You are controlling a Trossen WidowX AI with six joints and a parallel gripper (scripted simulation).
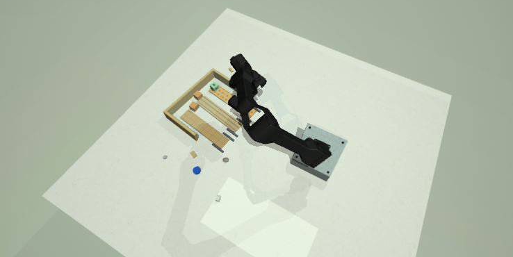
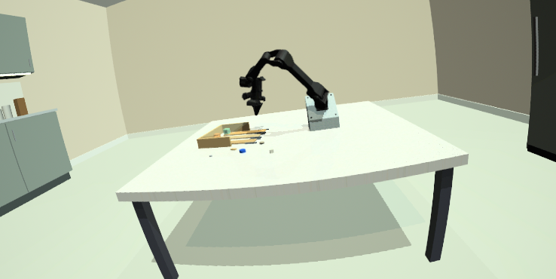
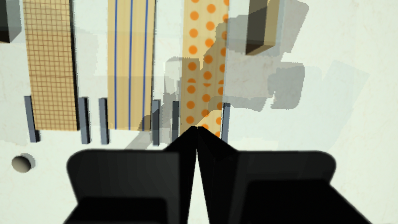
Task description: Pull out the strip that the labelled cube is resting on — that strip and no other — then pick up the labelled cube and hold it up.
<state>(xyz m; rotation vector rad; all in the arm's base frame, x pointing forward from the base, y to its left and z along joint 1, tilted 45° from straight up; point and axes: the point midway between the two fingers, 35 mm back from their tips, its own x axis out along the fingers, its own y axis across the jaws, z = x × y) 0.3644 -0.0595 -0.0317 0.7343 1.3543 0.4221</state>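
The green labelled cube stands at the far end of the orange-dotted strip. Its label cannot be read. Beside it lie a blue-lined strip and a grid-patterned strip. Two orange cubes stand near the far ends of these strips, one by the lined strip and one nearer the grid strip. My gripper is shut and empty, pointing down, raised above the near end of the dotted strip. The arm hides part of that strip in the top view.
A wooden wall surrounds the strips on three sides, open toward the arm's base. Dark guide bars flank the strips' near ends. A blue disc, a brown stone and small chips lie outside.
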